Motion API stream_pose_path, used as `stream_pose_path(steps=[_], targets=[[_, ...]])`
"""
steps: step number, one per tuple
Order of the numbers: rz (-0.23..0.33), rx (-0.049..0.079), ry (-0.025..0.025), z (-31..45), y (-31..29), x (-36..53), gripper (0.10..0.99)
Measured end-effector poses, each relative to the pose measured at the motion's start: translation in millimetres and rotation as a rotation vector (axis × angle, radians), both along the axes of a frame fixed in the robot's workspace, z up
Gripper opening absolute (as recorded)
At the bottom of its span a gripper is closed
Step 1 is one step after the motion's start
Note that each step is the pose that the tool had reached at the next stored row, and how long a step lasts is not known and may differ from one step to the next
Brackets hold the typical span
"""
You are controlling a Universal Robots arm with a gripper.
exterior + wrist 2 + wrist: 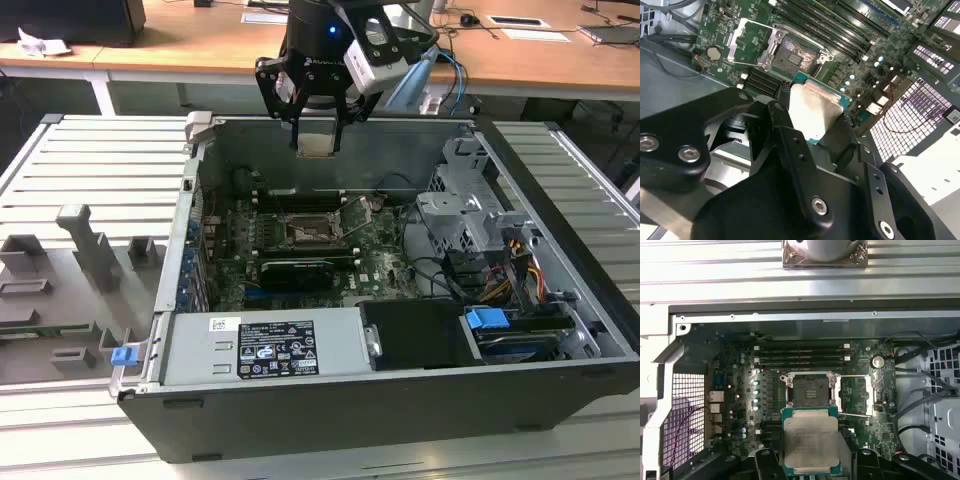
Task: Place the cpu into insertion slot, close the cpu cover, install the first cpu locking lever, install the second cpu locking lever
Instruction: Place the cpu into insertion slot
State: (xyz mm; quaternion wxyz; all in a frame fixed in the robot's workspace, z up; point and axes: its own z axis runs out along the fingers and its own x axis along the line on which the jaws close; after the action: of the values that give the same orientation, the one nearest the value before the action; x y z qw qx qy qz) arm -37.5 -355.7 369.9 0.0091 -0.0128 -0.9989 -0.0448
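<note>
Jaws are clamping tight on the cpu (810, 440), its pale silver-beige square face and green rim showing, hovering clear of the bare insertion slot (809, 392), cpu cover (856, 395) lying open.

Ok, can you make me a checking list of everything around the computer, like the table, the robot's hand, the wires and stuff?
Surface: grey ribbed metal table carrying the open computer case.
Job's things: the cpu is held in the air above the case. The insertion slot is bare, and the cpu cover is swung open beside it.
Clutter: grey fixture blocks on the exterior view's left; grey power supply box inside the case.
Grippers: the gripper is shut on the cpu's edges.
Cables: black cables and coloured wires by the drive cage.
Surroundings: wooden desk behind, with papers on it.
</note>
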Motion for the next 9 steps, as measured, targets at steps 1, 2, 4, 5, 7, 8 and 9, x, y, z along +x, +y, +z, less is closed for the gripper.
stream_pose_path(steps=[1,2,4,5,7,8,9], targets=[[0.0,0.0,0.0,0.0,0.0,0.0,0.529],[-0.012,0.0,0.0,0.0,0.0,0.1,0.529],[-0.033,0.0,0.0,-1.1,0.0,0.0,0.529],[-0.033,0.0,0.0001,-1.6,0.0,0.0,0.529],[-0.034,0.0,0.0,-2.6,0.0,0.0,0.529],[-0.034,0.0,0.0,-2.9,0.0,0.0,0.529],[-0.034,0.0,0.0001,-3.4,0.0,0.0,0.529]])
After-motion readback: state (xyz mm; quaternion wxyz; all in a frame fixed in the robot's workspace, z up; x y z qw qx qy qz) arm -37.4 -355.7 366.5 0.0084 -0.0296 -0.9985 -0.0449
